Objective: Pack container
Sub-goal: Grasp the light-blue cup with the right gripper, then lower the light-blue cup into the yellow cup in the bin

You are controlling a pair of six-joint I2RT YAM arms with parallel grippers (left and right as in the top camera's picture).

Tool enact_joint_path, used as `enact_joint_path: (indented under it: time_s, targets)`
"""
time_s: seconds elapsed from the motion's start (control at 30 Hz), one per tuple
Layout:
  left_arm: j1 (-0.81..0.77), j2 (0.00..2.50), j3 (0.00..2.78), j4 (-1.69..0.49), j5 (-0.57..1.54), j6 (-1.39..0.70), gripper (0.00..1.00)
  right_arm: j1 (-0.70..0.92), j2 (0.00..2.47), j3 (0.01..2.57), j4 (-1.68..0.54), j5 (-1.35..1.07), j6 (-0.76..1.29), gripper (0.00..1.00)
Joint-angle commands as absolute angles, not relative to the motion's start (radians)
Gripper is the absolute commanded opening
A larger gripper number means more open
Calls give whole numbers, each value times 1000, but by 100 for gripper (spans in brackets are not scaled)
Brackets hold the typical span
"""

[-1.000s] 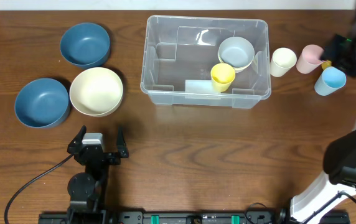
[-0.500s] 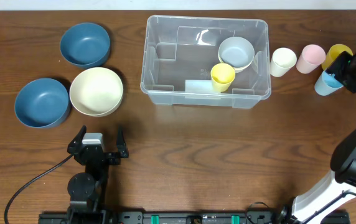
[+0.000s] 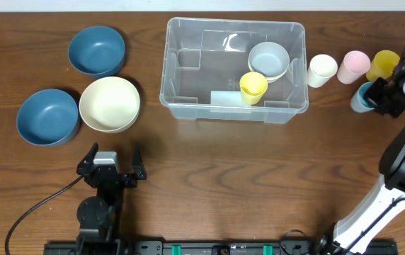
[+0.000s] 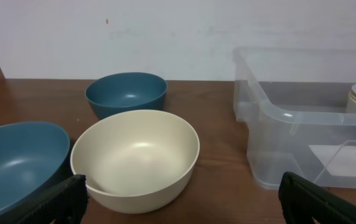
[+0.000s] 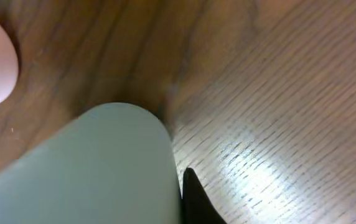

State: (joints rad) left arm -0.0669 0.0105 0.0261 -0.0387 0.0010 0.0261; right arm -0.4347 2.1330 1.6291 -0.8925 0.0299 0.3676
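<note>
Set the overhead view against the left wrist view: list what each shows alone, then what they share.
Overhead only: the white cup, pink cup, yellow cup and blue cup right of the container, with the right gripper at the blue cup. Left wrist only: nothing. Both: the white wall, container, cream bowl, far blue bowl and near blue bowl.

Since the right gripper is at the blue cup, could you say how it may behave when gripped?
The blue cup looks like smooth plastic: probably light, perhaps slippery. Upright and narrow, it could tip if the right gripper nudges it.
</note>
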Motion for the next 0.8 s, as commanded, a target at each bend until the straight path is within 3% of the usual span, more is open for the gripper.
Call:
enact_joint_path:
  time_s: [0.0, 0.2, 0.43, 0.53, 0.77]
  targets:
    - [-61, 5, 4, -74, -7, 36, 98, -437, 2131, 1627, -910, 37, 369, 1]
    - [-61, 5, 4, -73, -7, 36, 98, -418, 2054, 1627, -979, -6, 369, 1]
    - [-61, 5, 4, -74, -7, 36, 98, -331, 1808, 1627, -991, -239, 336, 1]
    - [-61, 5, 4, -74, -7, 36, 98, -234, 1674, 1627, -970, -307, 309, 1]
    - [-61, 5, 4, -74, -7, 35, 98, 114, 1502, 1627, -870, -122, 299, 3]
